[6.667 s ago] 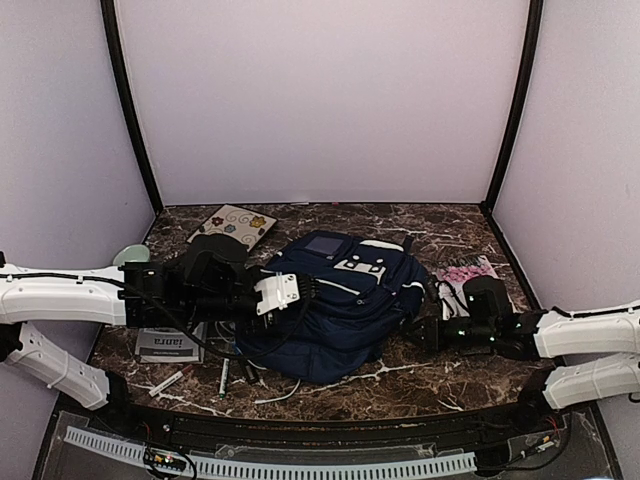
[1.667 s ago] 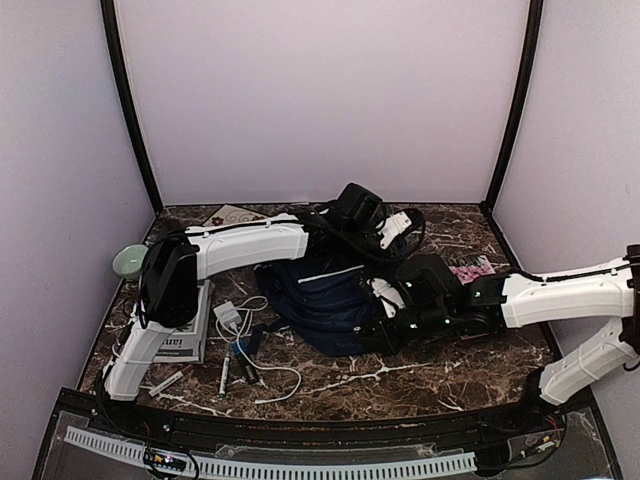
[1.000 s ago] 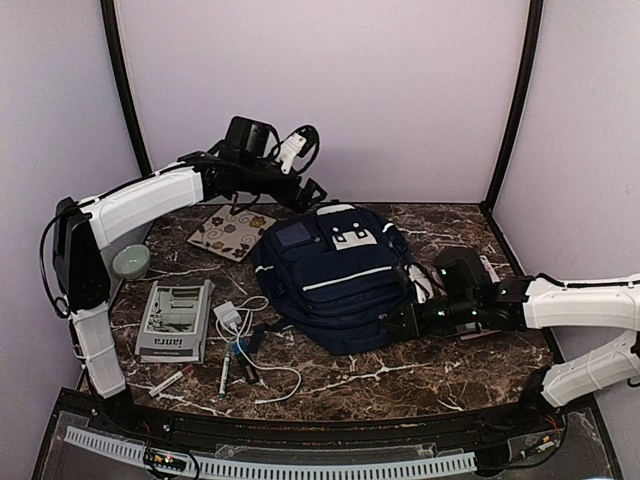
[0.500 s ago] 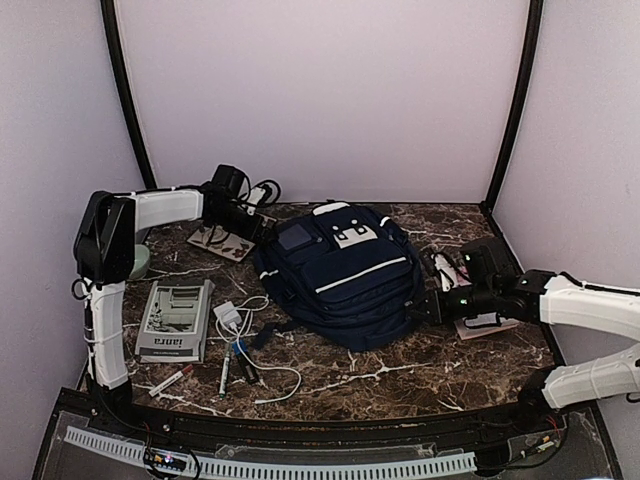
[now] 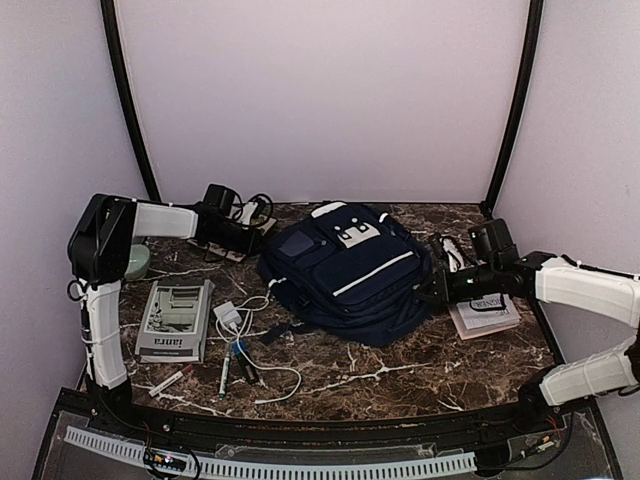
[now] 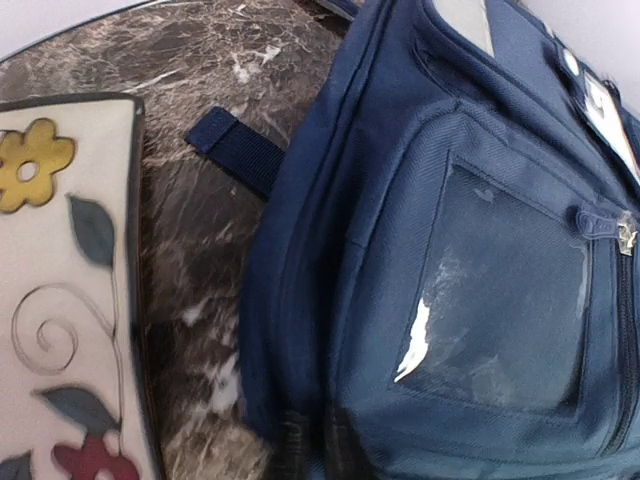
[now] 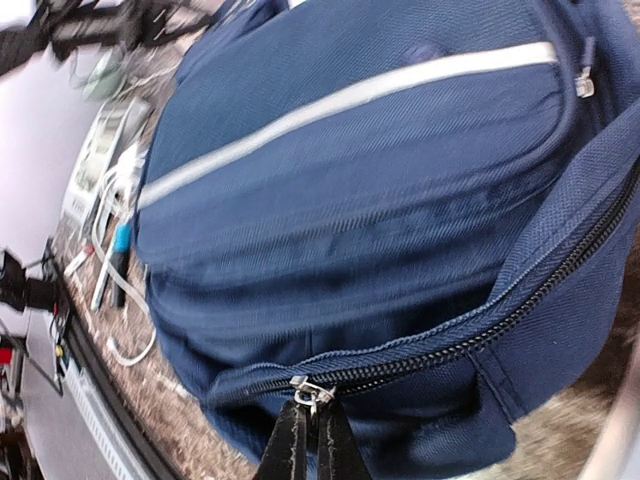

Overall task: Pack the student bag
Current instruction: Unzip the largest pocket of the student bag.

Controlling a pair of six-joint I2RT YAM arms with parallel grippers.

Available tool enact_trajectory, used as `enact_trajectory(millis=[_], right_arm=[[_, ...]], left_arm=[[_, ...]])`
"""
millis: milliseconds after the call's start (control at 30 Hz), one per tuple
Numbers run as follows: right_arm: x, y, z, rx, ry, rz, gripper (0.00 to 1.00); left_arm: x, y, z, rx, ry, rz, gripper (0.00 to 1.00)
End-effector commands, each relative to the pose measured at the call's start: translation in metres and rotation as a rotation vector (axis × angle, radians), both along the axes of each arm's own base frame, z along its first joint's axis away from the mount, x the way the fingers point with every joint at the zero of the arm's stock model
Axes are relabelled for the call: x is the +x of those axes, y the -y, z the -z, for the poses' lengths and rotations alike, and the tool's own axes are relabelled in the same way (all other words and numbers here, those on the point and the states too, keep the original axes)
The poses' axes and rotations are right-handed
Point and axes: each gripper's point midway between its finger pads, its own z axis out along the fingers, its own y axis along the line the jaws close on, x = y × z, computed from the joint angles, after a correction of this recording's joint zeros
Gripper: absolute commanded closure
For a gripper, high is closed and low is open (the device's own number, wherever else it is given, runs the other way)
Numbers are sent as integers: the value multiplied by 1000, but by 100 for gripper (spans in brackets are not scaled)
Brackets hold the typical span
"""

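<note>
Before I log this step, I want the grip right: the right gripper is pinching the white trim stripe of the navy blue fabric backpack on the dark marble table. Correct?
No. The right gripper is pinching the small metal zipper pull, not the white trim stripe, of the navy blue fabric backpack on the dark marble table. The right wrist view shows it.

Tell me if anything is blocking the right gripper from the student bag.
Nothing visible stands between them. The right gripper is at the student bag, with its fingertips closed together on the zipper pull of the bag's side zipper.
</note>
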Motion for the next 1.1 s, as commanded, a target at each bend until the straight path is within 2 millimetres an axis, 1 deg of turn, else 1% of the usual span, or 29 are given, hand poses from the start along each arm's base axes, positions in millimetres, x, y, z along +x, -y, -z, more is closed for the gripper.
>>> enact_trajectory(millis=[0,33,67,133,233,300,333,367,400,433,500,533,567,633,667,700,800,833,867,900,933,1067], right_arm=[[47,1,-42,43,132,4,100],[54,2,-41,29,128,8,100],[61,5,-39,10,123,13,100],[74,9,-34,-39,112,23,100],[84,15,-24,-119,93,20,100],[86,18,-19,-156,88,10,100],[86,18,-18,-170,85,2,100],[85,19,-16,-181,79,-7,100],[84,18,-14,-184,71,-18,100],[81,17,-13,-180,62,-34,100],[76,14,-14,-163,52,-56,100],[74,13,-14,-161,50,-60,100],[73,15,-14,-167,48,-58,100],[70,20,-12,-191,45,-48,100],[69,23,-12,-205,44,-40,100],[68,26,-11,-216,41,-32,100],[60,26,-13,-202,20,-27,100],[55,24,-14,-178,8,-35,100],[51,21,-16,-151,-8,-42,100],[46,17,-18,-118,-26,-51,100],[42,15,-20,-98,-36,-55,100],[35,12,-22,-62,-56,-56,100]], left_arm=[[-58,20,-23,-178,-67,21,100],[-68,18,-27,-216,-67,5,100],[-78,18,-38,-256,-58,-7,100],[-103,13,-38,-280,-68,-36,100],[-142,14,-45,-255,-35,-35,100],[-164,17,-47,-199,-11,-15,100],[-172,20,-52,-171,2,1,100],[-177,21,-57,-134,13,3,94],[-181,22,-63,-99,33,2,74],[-186,28,-70,-61,63,6,58],[-182,27,-92,-4,146,-31,36],[-178,29,-109,2,202,-34,29],[-174,35,-127,-2,256,-21,25],[-167,58,-147,-10,317,57,23],[-162,73,-150,-11,317,95,24],[-161,93,-151,-16,297,153,26],[-157,149,-138,37,260,282,35],[-158,167,-132,59,272,322,37],[-157,183,-132,70,297,351,37],[-157,198,-130,76,313,382,37],[-155,214,-136,63,335,402,37],[-152,255,-125,89,368,470,28]])
